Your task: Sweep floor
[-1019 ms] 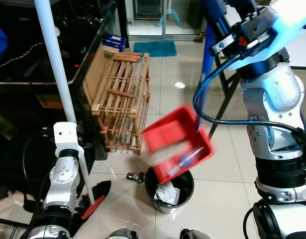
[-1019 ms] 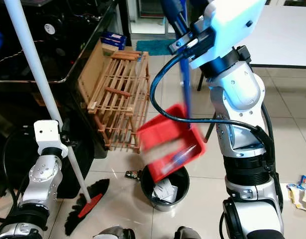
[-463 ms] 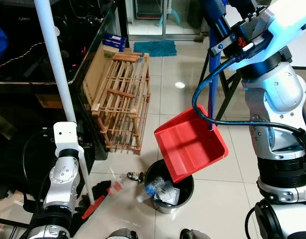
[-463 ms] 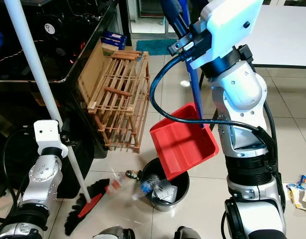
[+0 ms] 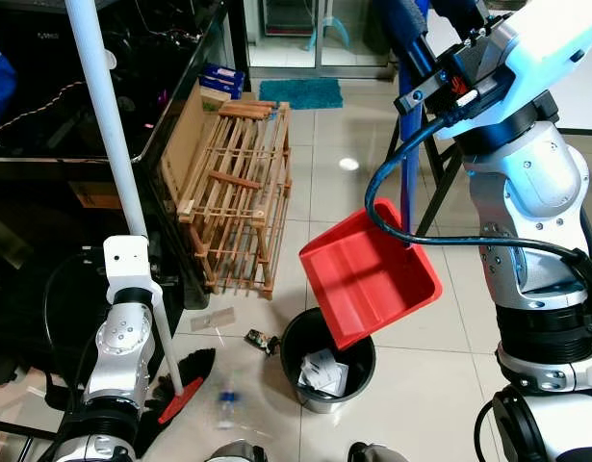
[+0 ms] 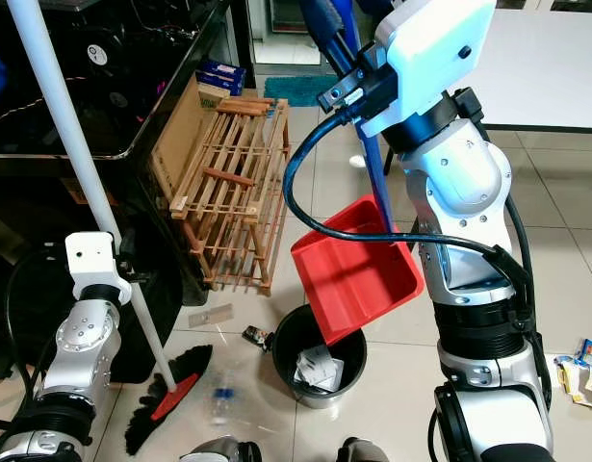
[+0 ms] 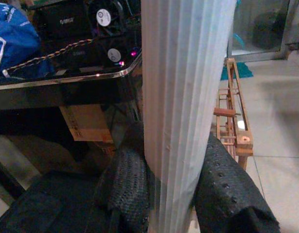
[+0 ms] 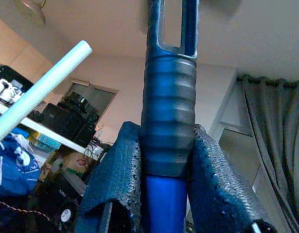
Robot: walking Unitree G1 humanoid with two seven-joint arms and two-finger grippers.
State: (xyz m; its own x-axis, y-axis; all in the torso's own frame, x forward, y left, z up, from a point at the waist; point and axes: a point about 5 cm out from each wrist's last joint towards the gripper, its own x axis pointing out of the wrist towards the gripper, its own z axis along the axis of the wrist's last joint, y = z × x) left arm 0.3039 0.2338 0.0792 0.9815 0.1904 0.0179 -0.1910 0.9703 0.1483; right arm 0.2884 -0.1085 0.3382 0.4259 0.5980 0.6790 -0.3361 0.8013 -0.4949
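My right gripper (image 8: 165, 191) is shut on the ribbed blue handle (image 8: 168, 121) of the dustpan, held high at the upper right. The red dustpan (image 5: 370, 282) hangs tilted over a black bin (image 5: 326, 361) that holds crumpled white paper. My left gripper (image 7: 174, 194) is shut on the white broom pole (image 5: 108, 115), whose black bristles with a red base (image 5: 185, 385) rest on the floor at the lower left. A blurred plastic bottle (image 5: 225, 404) lies on the tiles between the bristles and the bin. A clear strip (image 5: 211, 319) lies near the crate.
A wooden slat crate (image 5: 238, 197) leans against a black glass table (image 5: 103, 106) on the left. A small dark object (image 5: 260, 338) sits by the bin's left rim. Wrappers (image 6: 584, 371) lie on the floor at the far right, in front of a white table (image 6: 555, 67).
The dustpan swung a little to the right. The bottle and a clear strip flew out past the bin's left rim and now lie on the floor. The broom has not moved.
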